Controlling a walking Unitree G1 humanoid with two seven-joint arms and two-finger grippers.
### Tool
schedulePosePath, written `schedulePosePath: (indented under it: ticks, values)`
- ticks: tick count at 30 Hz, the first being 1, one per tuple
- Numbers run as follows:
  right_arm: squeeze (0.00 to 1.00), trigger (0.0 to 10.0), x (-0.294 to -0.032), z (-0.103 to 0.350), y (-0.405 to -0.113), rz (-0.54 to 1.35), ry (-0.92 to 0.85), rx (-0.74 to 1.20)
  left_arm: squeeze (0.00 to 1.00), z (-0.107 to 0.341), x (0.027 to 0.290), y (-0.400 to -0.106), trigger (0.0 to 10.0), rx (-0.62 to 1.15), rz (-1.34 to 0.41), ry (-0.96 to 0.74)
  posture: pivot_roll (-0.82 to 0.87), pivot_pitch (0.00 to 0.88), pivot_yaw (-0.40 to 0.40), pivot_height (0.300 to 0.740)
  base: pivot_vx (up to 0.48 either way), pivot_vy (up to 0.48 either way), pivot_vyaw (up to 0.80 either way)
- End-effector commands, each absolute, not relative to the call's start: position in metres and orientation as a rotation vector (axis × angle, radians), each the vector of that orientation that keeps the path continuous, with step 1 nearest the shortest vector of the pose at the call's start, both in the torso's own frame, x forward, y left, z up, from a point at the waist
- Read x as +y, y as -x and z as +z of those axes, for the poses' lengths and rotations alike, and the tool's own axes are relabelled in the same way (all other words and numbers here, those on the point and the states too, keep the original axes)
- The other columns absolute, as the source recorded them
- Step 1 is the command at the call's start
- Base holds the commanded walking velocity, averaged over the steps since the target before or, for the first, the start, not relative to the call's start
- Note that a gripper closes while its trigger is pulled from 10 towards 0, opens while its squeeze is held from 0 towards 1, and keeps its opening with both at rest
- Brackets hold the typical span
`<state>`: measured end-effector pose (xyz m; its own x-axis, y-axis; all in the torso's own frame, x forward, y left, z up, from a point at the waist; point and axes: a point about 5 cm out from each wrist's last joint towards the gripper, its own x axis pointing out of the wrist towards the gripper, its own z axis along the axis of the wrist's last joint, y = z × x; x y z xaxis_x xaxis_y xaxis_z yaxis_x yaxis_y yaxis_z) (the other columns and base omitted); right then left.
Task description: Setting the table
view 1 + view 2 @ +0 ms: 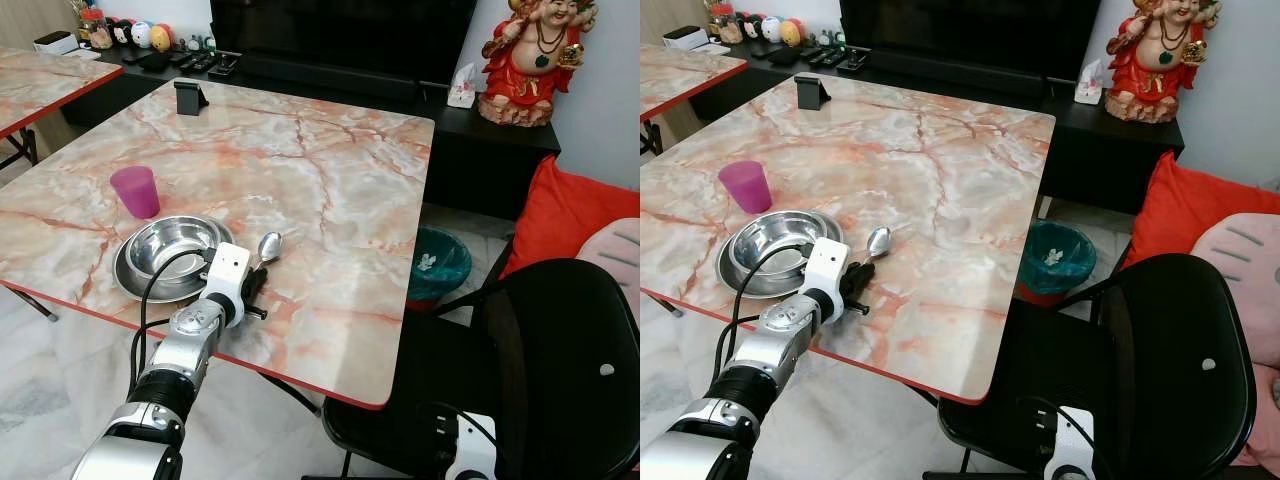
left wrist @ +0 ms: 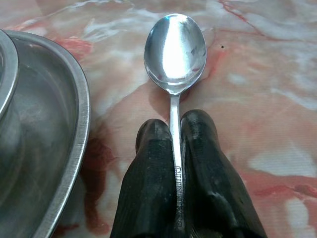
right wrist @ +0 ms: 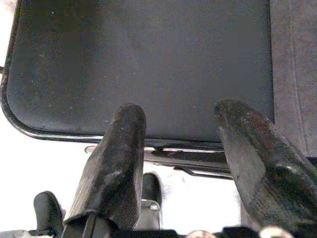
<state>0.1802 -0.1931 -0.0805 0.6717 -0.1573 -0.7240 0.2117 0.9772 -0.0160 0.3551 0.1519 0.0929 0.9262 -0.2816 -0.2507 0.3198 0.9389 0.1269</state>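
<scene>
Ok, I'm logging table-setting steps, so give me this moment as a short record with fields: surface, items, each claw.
surface: marble-pattern table
bowl and plate: steel bowl sitting in a steel plate, near the front edge
cup: purple cup, upright, just behind the plate
spoon: spoon lying on the table to the right of the plate, bowl end pointing away from the robot
left claw: left claw shut on the spoon handle
right claw: right claw open, hanging low over the black chair
</scene>
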Motion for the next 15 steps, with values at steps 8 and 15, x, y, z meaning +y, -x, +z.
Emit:
schedulePosePath:
  ticks: [8, 15]
  values:
    - [0.00, 10.0, -0.1952, -0.0837, -0.1740, -0.220, -0.074, 0.838, 0.28, 0.0927, 0.1508, -0.3562, 10.0, 0.238, -0.310, -0.201, 0.03, 0.000, -0.043, 0.740, 0.000, 0.000, 0.00]
    - [0.00, 10.0, -0.1951, -0.0833, -0.1749, -0.220, -0.076, 0.836, 0.00, 0.0927, 0.1510, -0.3564, 10.0, 0.238, -0.302, -0.204, 0.03, 0.000, -0.043, 0.740, 0.000, 0.000, 0.00]
